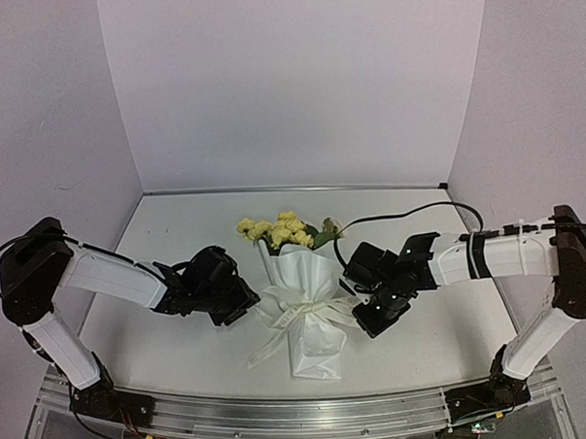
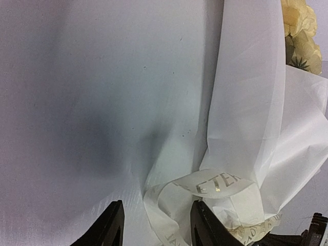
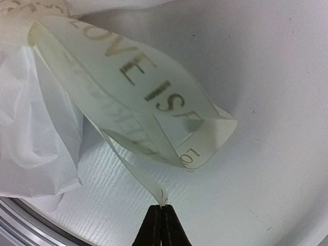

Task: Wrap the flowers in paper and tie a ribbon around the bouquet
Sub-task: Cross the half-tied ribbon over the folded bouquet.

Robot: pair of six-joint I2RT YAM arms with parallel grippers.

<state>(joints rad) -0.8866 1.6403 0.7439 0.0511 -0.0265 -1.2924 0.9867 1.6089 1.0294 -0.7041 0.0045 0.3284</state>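
White paper [image 1: 305, 272] is wrapping the bouquet [image 1: 313, 347], which is lying mid-desk [image 1: 163, 353]. Stems are hiding inside; yellow flowers [image 1: 279, 230] are showing at the far end. The cream ribbon [image 1: 299, 312] is circling the waist in a bow. The right end effector [image 3: 163, 209] is pinching a ribbon tail, fingers together. The left end effector [image 2: 156, 228] is hovering with fingers apart at a loop, fingers cropped by the frame edge.

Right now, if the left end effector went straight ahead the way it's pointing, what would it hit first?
Most likely the ribbon: its loop lies just ahead of the open left end effector, with the paper behind it.
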